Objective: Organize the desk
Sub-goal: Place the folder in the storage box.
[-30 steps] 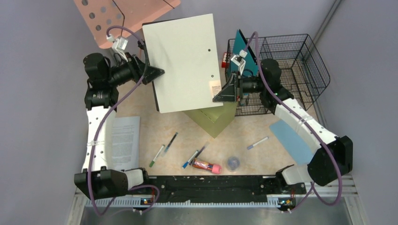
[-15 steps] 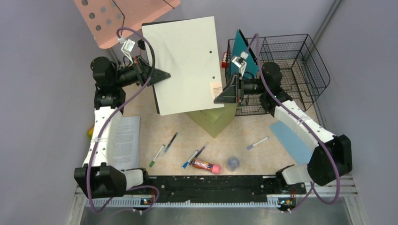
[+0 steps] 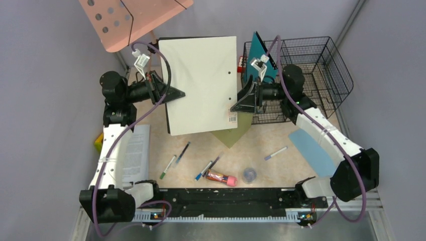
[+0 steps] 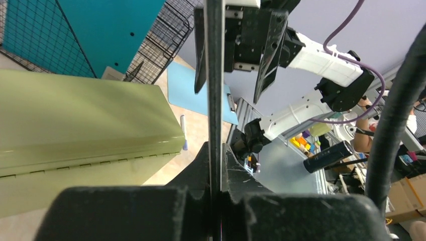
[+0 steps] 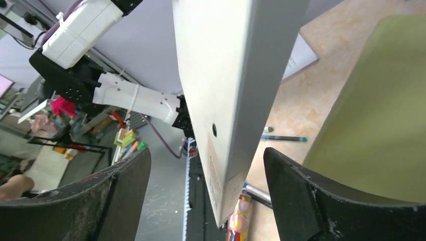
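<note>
**Top view.** The binder (image 3: 201,83) hangs roughly level above the box (image 3: 231,133), over the far half of the counter (image 3: 261,143). The left gripper (image 3: 177,93) is clamped on the binder's left edge. The right gripper (image 3: 235,106) straddles the right edge with its jaws wide. The step in hand appears to be a two-arm regrip of the binder, with the left arm alone bearing it. The next move likely calls for the right arm to close on the edge again. The left arm must hold a firm pinch until then, since the broad panel can sag or swing. The basket (image 3: 311,75), where a teal folder (image 3: 261,52) stands upright, is a plausible destination, though this cannot be confirmed. Pens (image 3: 176,159), a tube (image 3: 221,176), papers (image 3: 133,150) and a blue sheet (image 3: 312,150) lie loose on the beige marbled counter. Lilac-grey walls enclose it, and a pink perforated panel (image 3: 130,17) leans in at the far left.

**Left wrist.** The pads are closed on the binder, which is seen edge-on as a thin vertical line. At the far end, the right gripper's jaws stand on either side of the panel, apart from it. The box sits below and to the left, its lid shut. Lab clutter shows beyond the rail.

**Right wrist.** Both fingers (image 5: 115,201) are spread, with a gap on each side of the binder. The counter and box lie beneath.
</note>
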You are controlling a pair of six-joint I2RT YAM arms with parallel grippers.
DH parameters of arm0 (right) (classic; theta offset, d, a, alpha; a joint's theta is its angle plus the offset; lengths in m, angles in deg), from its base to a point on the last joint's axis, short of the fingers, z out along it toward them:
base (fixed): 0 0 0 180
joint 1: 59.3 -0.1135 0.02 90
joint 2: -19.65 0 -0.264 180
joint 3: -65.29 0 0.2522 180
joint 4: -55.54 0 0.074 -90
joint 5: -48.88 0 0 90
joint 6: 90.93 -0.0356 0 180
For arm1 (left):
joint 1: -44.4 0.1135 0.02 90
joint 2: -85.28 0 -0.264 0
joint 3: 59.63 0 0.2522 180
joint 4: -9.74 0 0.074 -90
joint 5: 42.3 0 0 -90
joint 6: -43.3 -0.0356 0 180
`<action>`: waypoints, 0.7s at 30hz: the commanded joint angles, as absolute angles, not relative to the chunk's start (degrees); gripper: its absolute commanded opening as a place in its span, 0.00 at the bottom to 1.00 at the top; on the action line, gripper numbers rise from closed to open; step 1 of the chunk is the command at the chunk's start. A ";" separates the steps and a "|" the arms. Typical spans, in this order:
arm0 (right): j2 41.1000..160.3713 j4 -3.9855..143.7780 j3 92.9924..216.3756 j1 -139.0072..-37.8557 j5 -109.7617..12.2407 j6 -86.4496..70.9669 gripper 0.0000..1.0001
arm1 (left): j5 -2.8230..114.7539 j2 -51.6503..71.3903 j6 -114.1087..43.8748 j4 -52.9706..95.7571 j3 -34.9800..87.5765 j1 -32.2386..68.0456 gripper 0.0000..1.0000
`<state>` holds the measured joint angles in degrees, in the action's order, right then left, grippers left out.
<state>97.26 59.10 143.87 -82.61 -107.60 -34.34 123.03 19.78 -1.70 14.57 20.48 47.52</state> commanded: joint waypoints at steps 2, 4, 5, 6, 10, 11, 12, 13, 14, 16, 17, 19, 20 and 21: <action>94.13 58.59 148.27 -81.26 -106.36 -31.22 0.83 | 125.63 23.99 -2.72 11.13 18.10 47.32 0.00; 94.71 58.39 148.68 -81.28 -106.17 -31.13 0.83 | 126.06 24.47 -2.22 10.60 17.23 47.12 0.00; 95.09 58.14 148.99 -81.30 -106.08 -31.22 0.84 | 126.43 24.53 -2.08 10.46 16.96 47.00 0.00; 95.58 57.69 149.38 -81.28 -106.12 -31.51 0.83 | 126.74 24.61 -1.91 10.49 16.71 46.78 0.00; 97.37 54.60 150.64 -81.28 -106.52 -34.02 0.83 | 127.30 25.49 -1.87 10.33 15.20 45.14 0.00; 97.88 53.52 150.83 -81.28 -106.93 -34.91 0.83 | 127.47 25.74 -1.98 10.37 14.99 44.85 0.00; 98.27 52.07 150.79 -81.34 -107.33 -36.19 0.83 | 127.43 25.99 -2.09 10.39 14.77 44.69 0.00; 98.67 50.60 150.57 -81.36 -107.64 -37.39 0.82 | 127.50 26.21 -2.13 10.33 14.59 44.71 0.00; 98.97 49.21 150.39 -81.36 -107.77 -38.39 0.82 | 127.58 26.44 -2.14 10.32 14.41 44.67 0.00; 99.38 46.42 150.16 -81.57 -108.43 -40.25 0.81 | 127.48 26.73 -2.22 10.33 14.13 44.63 0.00; 99.52 45.25 149.89 -81.81 -108.63 -41.16 0.79 | 127.31 26.72 -2.29 10.38 14.08 44.66 0.00; 99.55 44.09 149.64 -82.43 -108.93 -41.80 0.76 | 127.08 26.62 -2.29 10.34 14.13 44.67 0.00; 99.48 43.55 149.51 -82.73 -109.05 -42.12 0.74 | 127.00 26.40 -2.31 10.26 14.16 43.23 0.00; 99.46 43.02 149.29 -82.99 -109.26 -42.51 0.72 | 126.92 26.29 -2.36 10.27 14.16 43.04 0.00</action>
<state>99.79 50.21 148.15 -82.09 -107.42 -39.80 126.77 25.14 -1.86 14.42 13.90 44.48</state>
